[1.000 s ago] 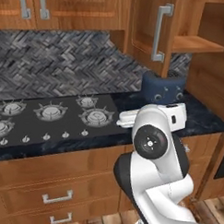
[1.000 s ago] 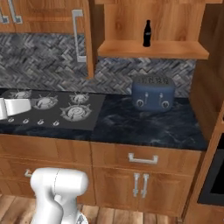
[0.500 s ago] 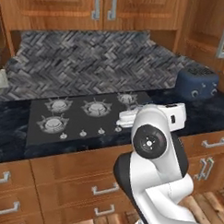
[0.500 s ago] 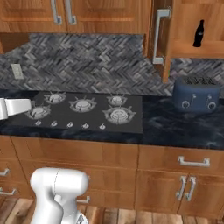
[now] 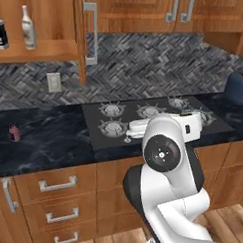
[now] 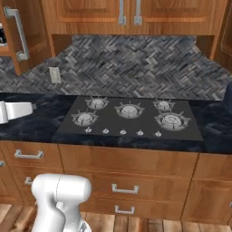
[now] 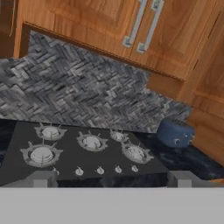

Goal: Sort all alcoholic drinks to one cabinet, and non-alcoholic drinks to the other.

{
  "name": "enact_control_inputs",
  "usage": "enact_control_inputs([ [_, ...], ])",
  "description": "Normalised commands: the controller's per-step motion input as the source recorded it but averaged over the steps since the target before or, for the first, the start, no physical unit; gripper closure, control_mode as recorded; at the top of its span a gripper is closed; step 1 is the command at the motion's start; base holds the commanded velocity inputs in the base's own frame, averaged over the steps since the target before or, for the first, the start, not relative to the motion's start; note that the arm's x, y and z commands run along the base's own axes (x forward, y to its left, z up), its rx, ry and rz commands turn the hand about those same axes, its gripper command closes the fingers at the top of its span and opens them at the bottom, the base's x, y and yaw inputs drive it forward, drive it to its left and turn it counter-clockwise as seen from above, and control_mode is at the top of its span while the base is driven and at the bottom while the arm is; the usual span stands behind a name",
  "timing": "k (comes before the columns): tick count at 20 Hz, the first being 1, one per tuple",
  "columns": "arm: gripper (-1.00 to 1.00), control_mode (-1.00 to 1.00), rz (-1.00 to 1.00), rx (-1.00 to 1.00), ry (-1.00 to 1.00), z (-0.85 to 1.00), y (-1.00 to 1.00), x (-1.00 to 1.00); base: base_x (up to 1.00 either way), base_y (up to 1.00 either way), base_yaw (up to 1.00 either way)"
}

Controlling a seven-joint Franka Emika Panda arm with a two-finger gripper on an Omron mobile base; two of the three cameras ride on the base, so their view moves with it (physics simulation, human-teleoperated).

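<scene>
Claw wide open and empty above the hob; the remaining small bottle lies far off to its left.

The gripper holds nothing, its jaws spread full and facing the cooktop and the blue toaster beyond. From it, the pink-purple bottle stands upright on the dark counter, well apart to the left. Above that, in the open left cabinet, stand the slim cream-white bottle and the black-and-white bottle. Judged next: travel left, then approach the bottle side-on.
</scene>
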Motion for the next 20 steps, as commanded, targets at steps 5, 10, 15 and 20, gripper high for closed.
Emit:
enact_control_inputs([
  [5, -1.00, 1.00, 0.00, 0.00, 0.00, 0.00, 0.00, 0.00, -0.25, 0.97, -0.02],
  [10, -1.00, 1.00, 0.00, 0.00, 0.00, 0.00, 0.00, 0.00, -0.17, 0.94, -0.02],
  [15, -1.00, 1.00, 0.00, 0.00, 0.00, 0.00, 0.00, 0.00, -0.02, 0.84, -0.01],
  [20, -1.00, 1.00, 0.00, 0.00, 0.00, 0.00, 0.00, 0.00, 0.18, 0.55, 0.00],
])
